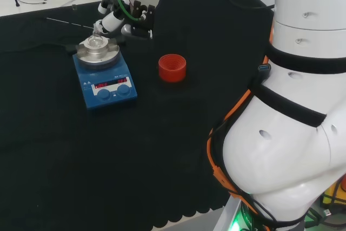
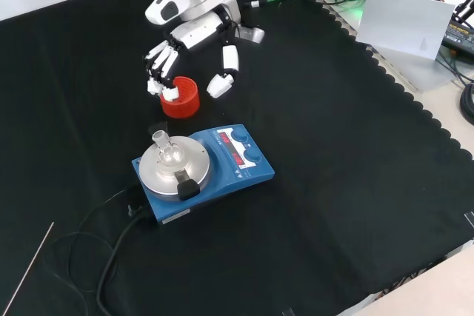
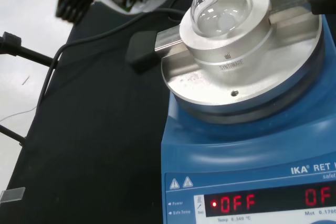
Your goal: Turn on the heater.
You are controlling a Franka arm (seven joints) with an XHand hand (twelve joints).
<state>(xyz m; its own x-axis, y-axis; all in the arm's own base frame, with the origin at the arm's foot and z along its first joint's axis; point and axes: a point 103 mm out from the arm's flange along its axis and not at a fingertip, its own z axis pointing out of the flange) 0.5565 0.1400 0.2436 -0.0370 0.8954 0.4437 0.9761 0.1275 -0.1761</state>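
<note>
One blue heater sat on the black cloth with one glass flask on top. One red ring stood near. The hand hung open above, fingers relaxed, holding nothing.

We saw the heater as a smooth, glossy blue casing, plastic or painted by its look, topped by a brushed silvery metal plate with a faintly scuffed surface, and on it a clear, shiny glass flask. The desk was covered in matt black cloth, against which the red ribbed ring looked like dull plastic. The hand showed glossy white shells over black parts.
</note>
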